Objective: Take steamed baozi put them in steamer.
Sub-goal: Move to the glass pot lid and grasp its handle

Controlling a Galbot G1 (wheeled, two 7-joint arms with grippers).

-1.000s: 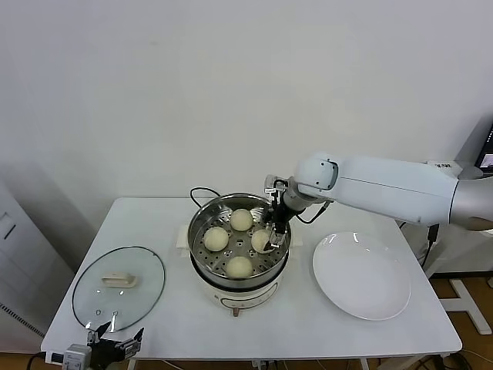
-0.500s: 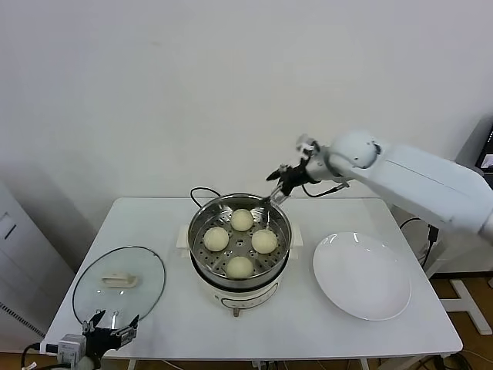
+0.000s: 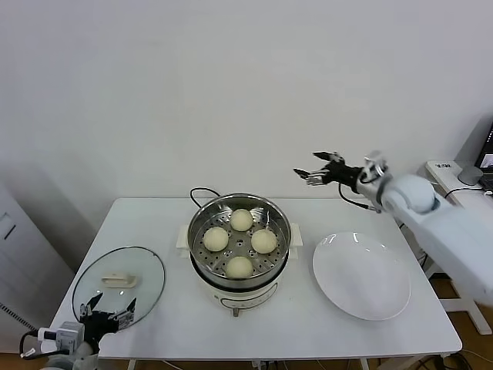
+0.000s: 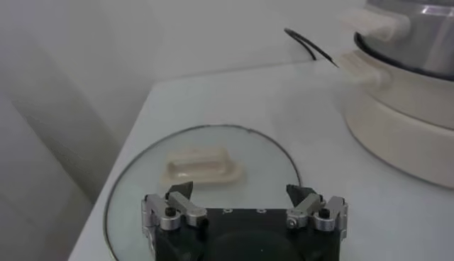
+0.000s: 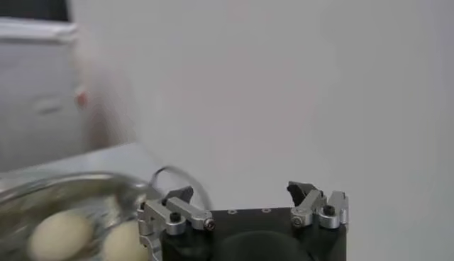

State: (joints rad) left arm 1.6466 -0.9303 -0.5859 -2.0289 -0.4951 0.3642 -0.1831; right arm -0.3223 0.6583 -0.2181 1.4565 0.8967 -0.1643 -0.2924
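The steamer (image 3: 196, 228), a shiny steel pot on a white base, stands mid-table. Several cream-white steamed baozi lie on its perforated tray, one of them at the back (image 3: 241, 220). My right gripper (image 3: 312, 173) hangs open and empty in the air, behind and to the right of the pot. In the right wrist view that gripper (image 5: 241, 193) is open, with two baozi (image 5: 60, 234) and the steamer rim (image 5: 42, 186) below it. My left gripper (image 3: 108, 312) waits open at the table's front left corner. In the left wrist view it (image 4: 239, 193) sits over the glass lid (image 4: 213, 145), with the steamer (image 4: 404, 106) beyond.
A flat white plate (image 3: 360, 275) lies to the right of the steamer. A round glass lid (image 3: 118, 285) with a white handle rests at the front left. A black cord (image 3: 202, 192) runs behind the pot. A white wall stands close behind the table.
My right gripper has lifted out of the steamer, leaving the baozi on the tray, and swung up and to the right. My left gripper has drifted slightly left.
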